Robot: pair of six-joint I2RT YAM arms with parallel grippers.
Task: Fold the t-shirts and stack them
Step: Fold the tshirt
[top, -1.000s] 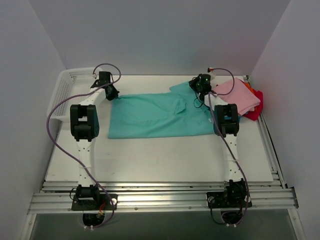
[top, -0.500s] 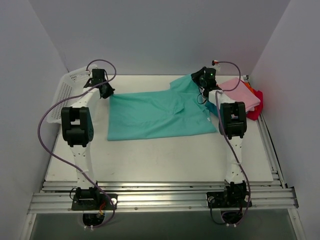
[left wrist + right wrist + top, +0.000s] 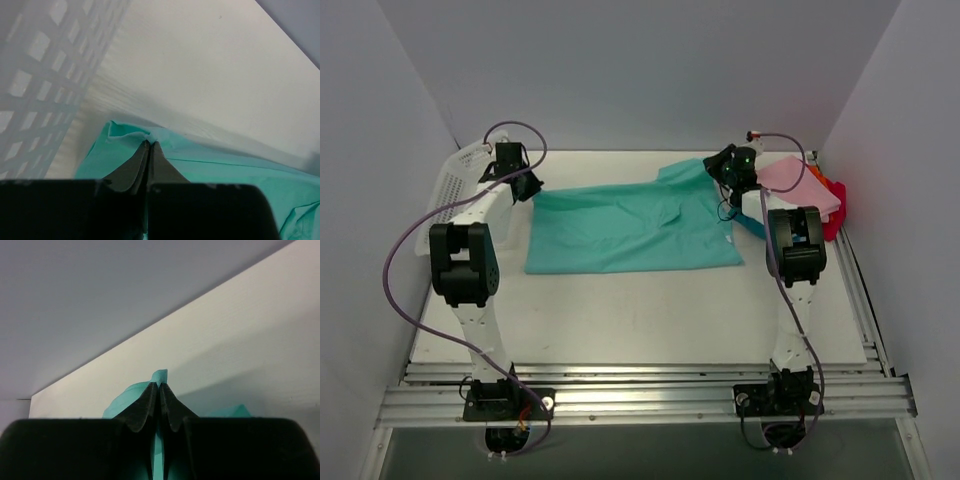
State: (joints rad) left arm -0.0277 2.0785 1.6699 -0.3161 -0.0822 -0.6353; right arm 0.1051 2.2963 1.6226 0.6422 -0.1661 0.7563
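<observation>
A teal-green t-shirt (image 3: 630, 230) lies spread across the middle of the table. My left gripper (image 3: 525, 190) is shut on its far left corner (image 3: 127, 134), next to the basket. My right gripper (image 3: 720, 172) is shut on its far right edge, with a tip of cloth (image 3: 160, 376) sticking out between the fingers. A folded pink shirt (image 3: 798, 185) tops a stack at the far right, with red (image 3: 832, 220) and orange (image 3: 830, 185) cloth showing under it. The teal-blue shirt is mostly hidden behind the right arm.
A white mesh basket (image 3: 455, 185) stands at the far left edge, close to the left gripper, and fills the left of the left wrist view (image 3: 45, 75). Grey walls enclose the table on three sides.
Both arms have swung outward, and the left side of the teal-green shirt has been drawn leftward, toward the basket. The shirt's far edge is lifted off the table now.
</observation>
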